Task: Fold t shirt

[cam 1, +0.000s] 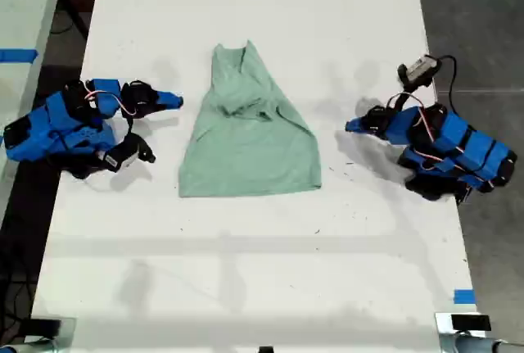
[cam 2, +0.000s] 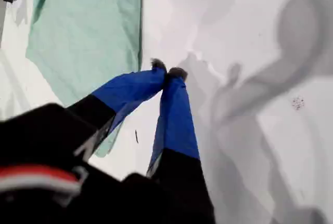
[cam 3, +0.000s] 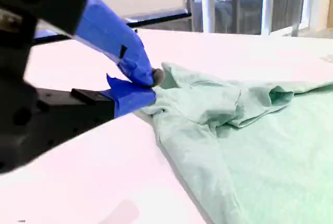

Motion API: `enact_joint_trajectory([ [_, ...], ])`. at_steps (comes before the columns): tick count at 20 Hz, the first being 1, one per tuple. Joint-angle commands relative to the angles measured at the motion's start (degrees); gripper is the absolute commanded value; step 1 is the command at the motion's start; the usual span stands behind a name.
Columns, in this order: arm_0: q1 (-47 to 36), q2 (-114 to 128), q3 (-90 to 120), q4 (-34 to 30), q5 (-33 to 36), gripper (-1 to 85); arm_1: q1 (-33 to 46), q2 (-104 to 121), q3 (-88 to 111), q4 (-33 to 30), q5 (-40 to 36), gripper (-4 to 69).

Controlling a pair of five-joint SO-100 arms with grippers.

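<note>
T shirt (cam 1: 250, 144), collar at 12 o'clock in the exterior view, sleeves apparently tucked, crosswise fold outstanding; my first gripper (cam 2: 167, 72) and my second gripper (cam 3: 152, 78) were pinched closed, empty.

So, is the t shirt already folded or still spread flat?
Partly folded: the t shirt has its sleeves tucked inward, while the hem lies spread flat.

Legible text, labels, brands, numbers, signs: none in any view. The t shirt (cam 1: 250, 136) carries no readable print or tag. The table (cam 1: 270, 255) is unmarked. The blue tape pieces (cam 1: 463, 296) at its edges are blank. The blue-wrapped arms bear no readable lettering.
</note>
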Motion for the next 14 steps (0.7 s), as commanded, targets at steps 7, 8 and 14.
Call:
enact_joint_trajectory([
  [7, -0.3, 0.5, -0.4, 3.2, -3.6, 0.0, -0.6, 0.4, -5.3, 10.5, 12.7, -1.1],
  [8, -0.3, 0.5, -0.4, 3.3, -3.6, 0.0, -0.6, -1.5, -5.7, 10.2, 12.4, -1.0],
  [14, -0.3, 0.5, -0.4, 3.2, -3.6, 0.0, -5.2, -64.3, -31.5, -2.8, 11.4, -1.2],
])
